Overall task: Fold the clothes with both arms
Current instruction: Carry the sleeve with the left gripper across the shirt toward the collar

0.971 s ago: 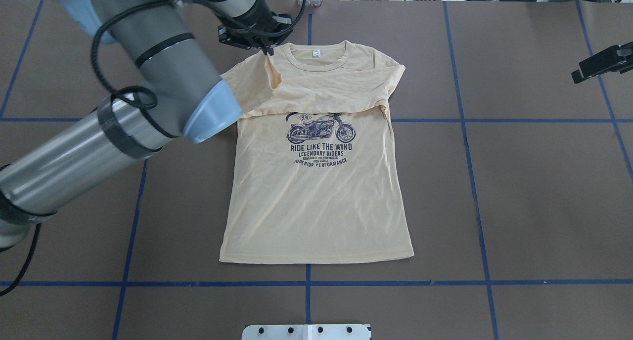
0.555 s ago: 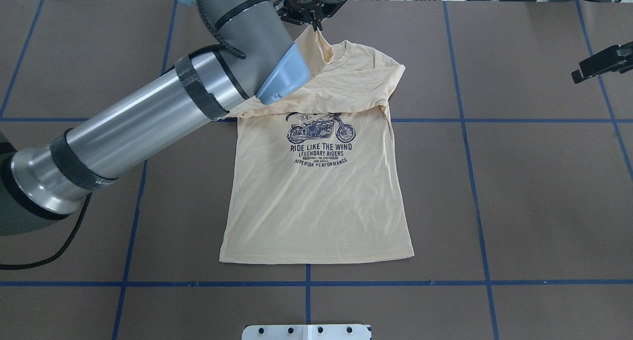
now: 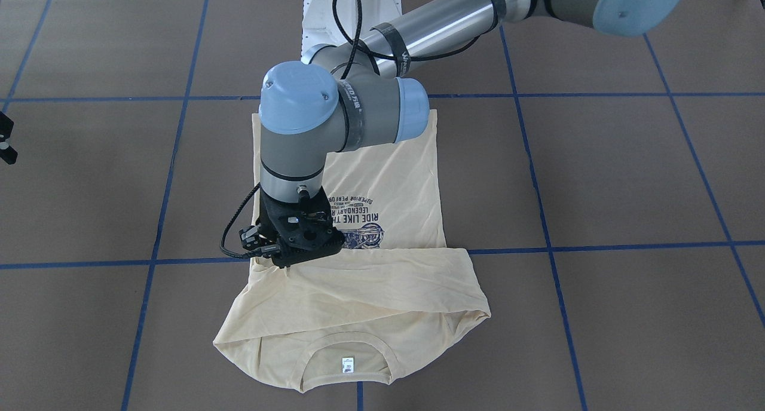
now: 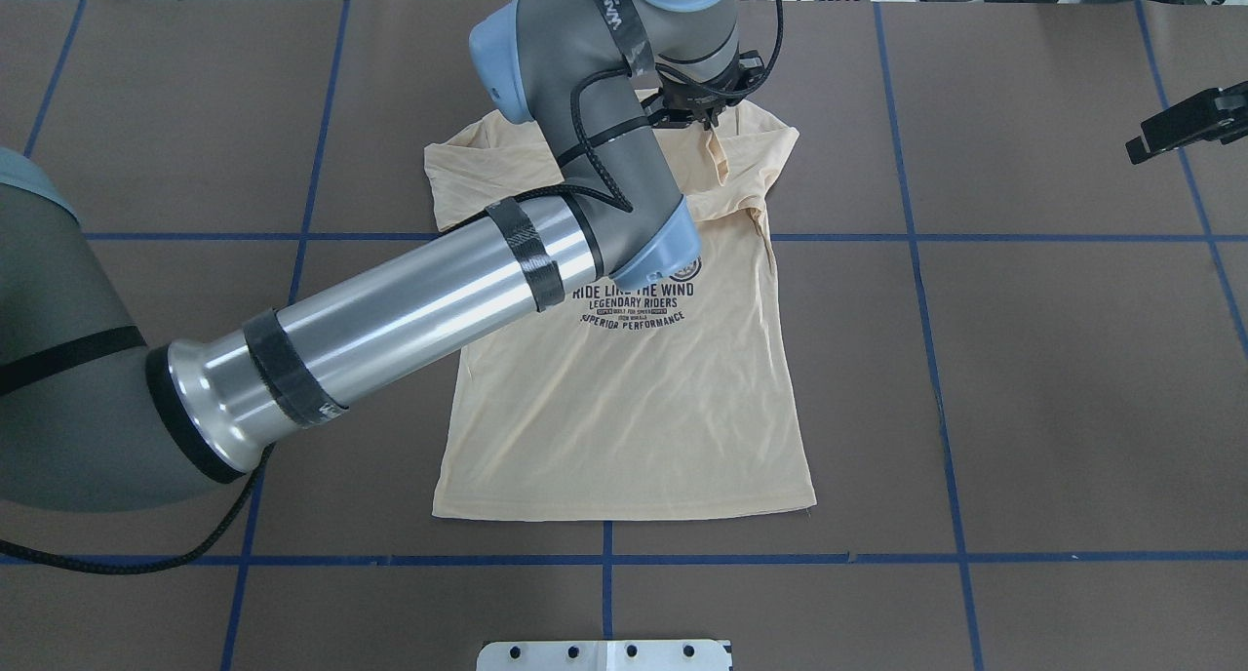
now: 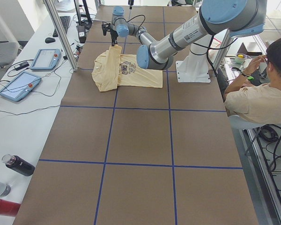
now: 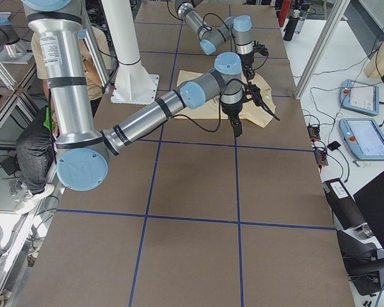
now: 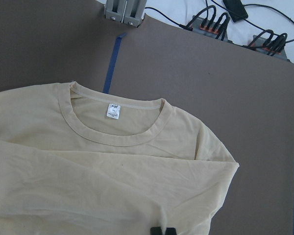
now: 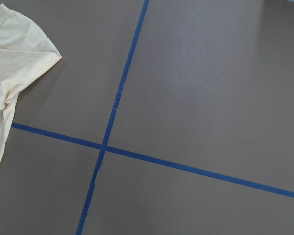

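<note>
Count: you have one T-shirt point(image 4: 624, 408) with one neck label point(image 7: 113, 111), two arms, two tools and one table point(image 4: 1024, 359).
T-shirt: in the overhead view it lies print-up at the table's middle, collar toward 12 o'clock and hem toward 6 o'clock. A band of its own cloth is folded across the chest just above the print point(image 4: 634, 305).
Left arm point(image 4: 419, 310): it enters from 8 o'clock and runs toward 1 o'clock across the T-shirt, with the wrist bent downward.
Left tool point(image 4: 697, 125): it is pinched narrow on a raised ridge of T-shirt cloth, at the T-shirt's 1 o'clock shoulder.
Right arm point(image 6: 147, 115): it reaches out over bare table.
Right tool point(image 4: 1160, 137): it hangs at 2 o'clock, well apart from the T-shirt. You cannot tell whether it is wide or narrow.
</note>
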{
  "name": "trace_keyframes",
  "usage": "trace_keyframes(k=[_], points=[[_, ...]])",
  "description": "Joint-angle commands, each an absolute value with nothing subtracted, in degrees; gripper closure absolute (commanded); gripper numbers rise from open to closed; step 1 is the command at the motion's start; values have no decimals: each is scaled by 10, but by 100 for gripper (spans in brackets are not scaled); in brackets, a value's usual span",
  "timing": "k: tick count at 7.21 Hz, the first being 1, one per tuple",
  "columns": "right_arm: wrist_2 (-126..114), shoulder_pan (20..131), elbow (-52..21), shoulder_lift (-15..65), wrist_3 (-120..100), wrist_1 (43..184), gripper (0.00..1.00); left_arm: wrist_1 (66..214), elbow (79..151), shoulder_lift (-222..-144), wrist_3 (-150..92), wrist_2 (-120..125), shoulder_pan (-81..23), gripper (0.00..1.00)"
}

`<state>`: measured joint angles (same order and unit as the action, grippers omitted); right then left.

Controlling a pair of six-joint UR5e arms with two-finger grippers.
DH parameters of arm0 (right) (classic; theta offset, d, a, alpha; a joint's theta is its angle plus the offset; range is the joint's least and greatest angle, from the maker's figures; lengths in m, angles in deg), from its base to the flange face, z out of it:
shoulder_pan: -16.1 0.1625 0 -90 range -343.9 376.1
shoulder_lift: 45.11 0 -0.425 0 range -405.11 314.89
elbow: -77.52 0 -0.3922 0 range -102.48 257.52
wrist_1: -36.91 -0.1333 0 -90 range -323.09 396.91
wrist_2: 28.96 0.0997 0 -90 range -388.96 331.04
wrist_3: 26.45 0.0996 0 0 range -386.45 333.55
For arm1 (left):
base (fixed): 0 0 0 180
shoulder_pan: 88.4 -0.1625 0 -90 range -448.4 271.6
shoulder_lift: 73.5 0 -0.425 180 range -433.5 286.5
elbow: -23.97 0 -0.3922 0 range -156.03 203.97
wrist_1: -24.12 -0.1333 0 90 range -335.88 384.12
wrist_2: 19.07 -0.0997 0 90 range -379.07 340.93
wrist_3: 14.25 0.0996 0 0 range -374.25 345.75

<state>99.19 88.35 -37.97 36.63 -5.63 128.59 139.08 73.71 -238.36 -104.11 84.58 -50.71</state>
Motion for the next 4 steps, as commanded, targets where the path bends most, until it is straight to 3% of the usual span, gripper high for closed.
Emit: trace_keyframes(k=[1, 2, 3, 4], points=[[992, 884, -381, 366, -56, 1286, 0, 1471, 674, -2417, -1116, 772, -538, 100], [992, 884, -381, 366, -55, 1286, 0, 1490, 652, -2426, -1145, 745, -543, 76], [992, 884, -381, 366, -53, 1286, 0, 1491, 648, -2427, -1144, 743, -543, 6], [993, 884, -383, 366, -50, 1286, 0, 1491, 648, -2428, -1139, 744, -543, 0]])
